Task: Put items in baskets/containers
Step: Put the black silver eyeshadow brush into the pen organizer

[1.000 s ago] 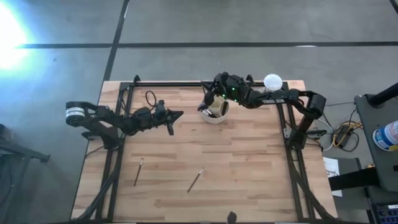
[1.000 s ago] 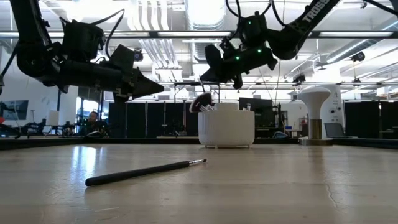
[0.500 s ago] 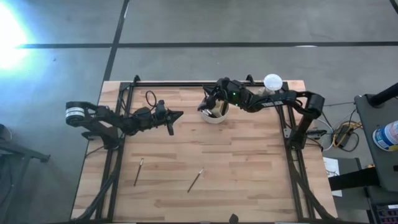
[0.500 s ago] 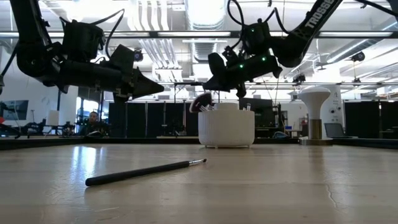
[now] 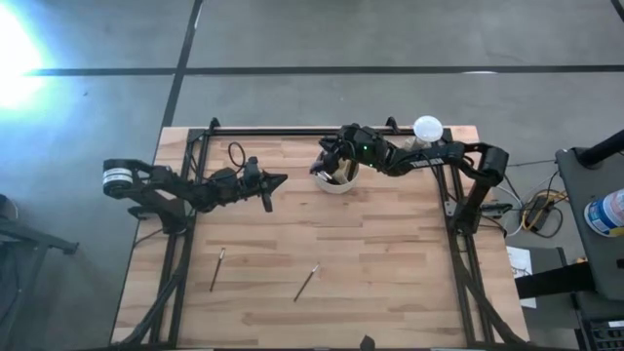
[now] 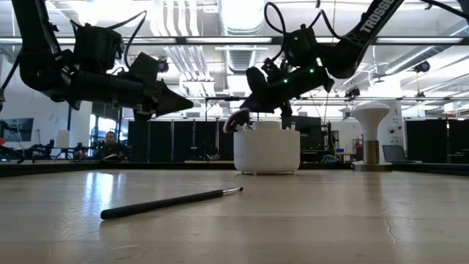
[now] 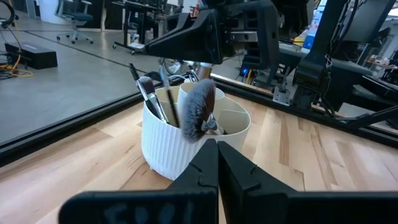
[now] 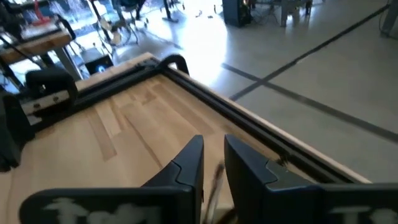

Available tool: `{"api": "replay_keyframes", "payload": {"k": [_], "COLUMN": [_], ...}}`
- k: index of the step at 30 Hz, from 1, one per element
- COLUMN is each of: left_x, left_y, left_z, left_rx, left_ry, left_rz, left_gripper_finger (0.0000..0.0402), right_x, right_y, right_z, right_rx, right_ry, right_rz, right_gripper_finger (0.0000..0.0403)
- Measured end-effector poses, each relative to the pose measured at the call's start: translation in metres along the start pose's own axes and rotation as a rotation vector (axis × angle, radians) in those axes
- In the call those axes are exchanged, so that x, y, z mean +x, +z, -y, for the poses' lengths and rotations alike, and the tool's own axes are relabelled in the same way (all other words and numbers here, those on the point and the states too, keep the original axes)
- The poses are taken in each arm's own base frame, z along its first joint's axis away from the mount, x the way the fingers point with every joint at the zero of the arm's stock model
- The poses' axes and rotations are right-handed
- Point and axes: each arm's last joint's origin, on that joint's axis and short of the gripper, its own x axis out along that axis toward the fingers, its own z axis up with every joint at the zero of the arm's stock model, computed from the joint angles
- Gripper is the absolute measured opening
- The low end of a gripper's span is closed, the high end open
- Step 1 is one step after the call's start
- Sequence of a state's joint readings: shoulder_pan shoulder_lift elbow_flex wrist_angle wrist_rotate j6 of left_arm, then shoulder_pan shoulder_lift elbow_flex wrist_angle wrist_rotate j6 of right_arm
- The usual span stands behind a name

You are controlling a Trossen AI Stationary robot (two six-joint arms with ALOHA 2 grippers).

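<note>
The right gripper (image 5: 329, 154) hangs just above the cream cup (image 5: 336, 180), near the upper centre of the high view. Its fingers (image 8: 186, 163) stand a narrow gap apart in the right wrist view, and a thin blurred stick shows in that gap; it is probably a brush handle, but I cannot tell if the fingers grip it. In the low view this gripper (image 6: 248, 108) points down at the left edge of the cup (image 6: 267, 150), close to the fluffy brush head (image 6: 236, 119).

The cup stands upright on the wooden table (image 5: 390, 263) and already holds several brushes. In the left wrist view a fluffy grey brush (image 7: 199, 111) and some thin dark brushes (image 7: 148, 93) lean in the compartments on the left side of the cup (image 7: 168, 143).

The left gripper (image 5: 280, 180) waits in the air in the middle left of the high view, well apart from the cup, with its fingers (image 7: 199, 169) pressed together and holding nothing.

Two brushes lie flat on the table in the lower part of the high view: one brush at the lower left (image 5: 216, 269) and another brush near the lower centre (image 5: 306, 282). In the low view only one dark-handled brush (image 6: 170, 203) shows in front
</note>
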State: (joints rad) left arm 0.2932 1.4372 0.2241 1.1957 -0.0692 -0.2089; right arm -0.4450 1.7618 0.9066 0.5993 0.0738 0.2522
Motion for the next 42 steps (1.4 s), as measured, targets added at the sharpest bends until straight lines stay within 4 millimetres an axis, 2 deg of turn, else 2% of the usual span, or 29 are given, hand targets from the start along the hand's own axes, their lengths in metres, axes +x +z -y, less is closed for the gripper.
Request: {"api": "replay_keyframes", "payload": {"k": [5,10,13,16,19,22,27,33,37,42], "left_x": [0.000,0.000,-0.001,-0.004,-0.005,-0.002,0.007,0.010,0.001,-0.024], "left_y": [0.000,0.000,0.003,0.008,0.013,0.017,0.033,0.045,0.033,0.018], "left_z": [0.000,0.000,0.001,0.001,0.003,0.008,0.030,0.068,0.088,0.116], "left_rx": [-0.005,-0.013,-0.031,-0.051,-0.079,-0.071,0.000,-0.005,-0.071,-0.186], "left_ry": [0.000,0.001,-0.002,-0.003,0.010,0.068,0.162,0.245,0.341,0.474], "left_rz": [0.000,0.000,0.014,0.018,-0.032,-0.153,-0.383,-0.601,-0.756,-0.950], "left_gripper_finger": [0.0000,0.0000,0.0000,0.0000,0.0000,0.0000,0.0000,0.0000,0.0000,0.0000], "right_x": [-0.007,-0.022,-0.038,-0.057,-0.079,-0.102,-0.139,-0.171,-0.186,-0.200], "right_y": [0.004,0.017,0.026,0.026,0.017,0.005,-0.016,-0.040,-0.050,-0.051], "right_z": [-0.001,-0.003,-0.004,-0.006,-0.006,-0.005,-0.005,-0.001,0.004,0.007], "right_rx": [-0.026,-0.070,-0.132,-0.176,-0.185,-0.173,-0.157,-0.146,-0.138,-0.132], "right_ry": [-0.006,-0.012,-0.019,-0.015,-0.001,0.015,0.059,0.115,0.135,0.147], "right_rz": [-0.034,-0.070,-0.119,-0.159,-0.157,-0.142,-0.078,0.017,0.078,0.141], "right_gripper_finger": [0.0070,0.0069,0.0056,0.0038,0.0016,0.0010,0.0009,0.0008,0.0008,0.0008]}}
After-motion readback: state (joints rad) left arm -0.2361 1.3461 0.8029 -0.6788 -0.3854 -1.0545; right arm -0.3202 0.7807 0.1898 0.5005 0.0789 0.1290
